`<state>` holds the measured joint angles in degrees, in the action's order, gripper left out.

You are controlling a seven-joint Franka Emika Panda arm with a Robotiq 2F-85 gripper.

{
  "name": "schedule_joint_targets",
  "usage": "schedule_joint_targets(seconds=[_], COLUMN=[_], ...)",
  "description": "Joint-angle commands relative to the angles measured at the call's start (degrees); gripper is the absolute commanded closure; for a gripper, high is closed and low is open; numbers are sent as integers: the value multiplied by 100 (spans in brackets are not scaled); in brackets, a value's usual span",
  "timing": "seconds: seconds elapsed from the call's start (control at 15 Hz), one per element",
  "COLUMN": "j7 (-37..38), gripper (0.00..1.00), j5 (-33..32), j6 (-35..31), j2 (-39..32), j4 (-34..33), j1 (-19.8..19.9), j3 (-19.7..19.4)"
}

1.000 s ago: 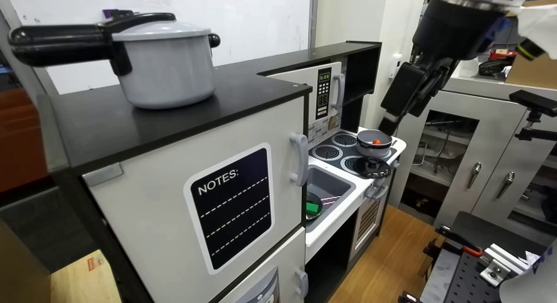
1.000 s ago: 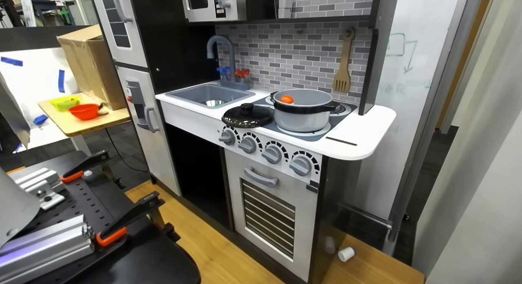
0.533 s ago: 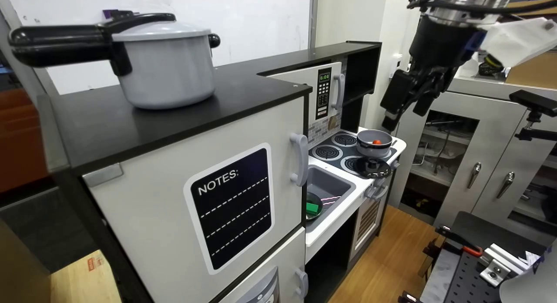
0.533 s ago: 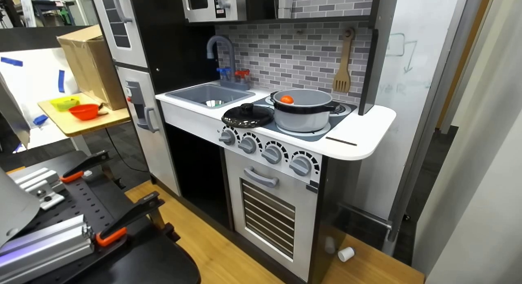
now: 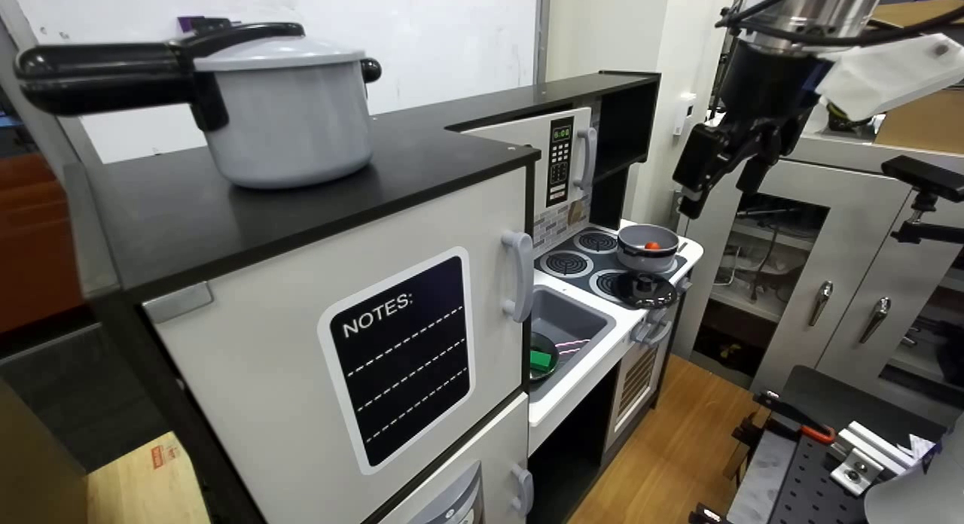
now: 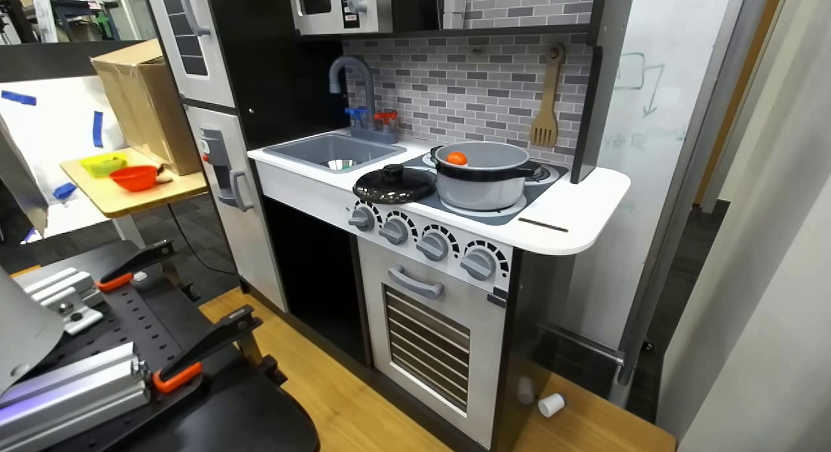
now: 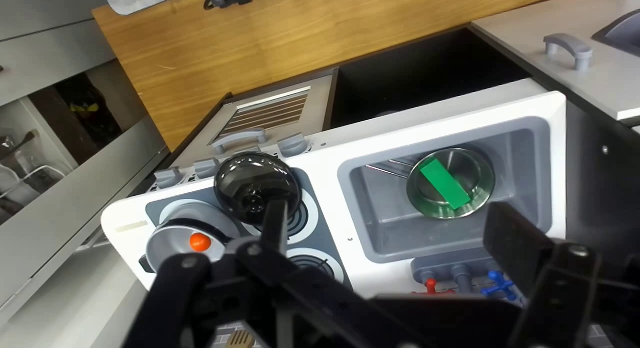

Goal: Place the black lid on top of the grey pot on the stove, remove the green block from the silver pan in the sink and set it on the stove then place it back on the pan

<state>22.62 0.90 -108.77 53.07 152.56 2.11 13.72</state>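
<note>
Currently the gripper [image 5: 721, 194] hangs higher than the stove [image 5: 605, 261], its jaws spread wide and holding nothing. In the wrist view, the green block [image 7: 445, 184] lies inside the silver pan [image 7: 479, 163], which sits in the sink [image 7: 425, 229] with its wire handle [image 7: 387, 170] pointing toward the stove. The black lid [image 6: 395, 186] lies knob upward on the stove, partly covering a front burner [image 7: 302, 215] and reaching to the front edge. Just beside it, the grey pot [image 6: 482, 187] stands upright and open-topped; an orange-red ball [image 6: 456, 158] shows inside. Whether lid and pot touch is hard to tell. Farther off, in an exterior view, a large pale-grey pot [image 5: 294, 121] with a long black handle stands on the cabinet top [image 5: 162, 215].
</note>
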Motion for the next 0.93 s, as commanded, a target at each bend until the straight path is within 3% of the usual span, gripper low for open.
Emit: schedule_joint_targets(seconds=[0.0,0.33,0.87], j7=[30,-115,-74], gripper=[0,0,0], j5=[-31,386,-224], j6=[16,-358,-587], j2=[-11,-173,-940], j4=[-13,66,248], j1=[-38,-281,395], j3=[-32,-191,-553])
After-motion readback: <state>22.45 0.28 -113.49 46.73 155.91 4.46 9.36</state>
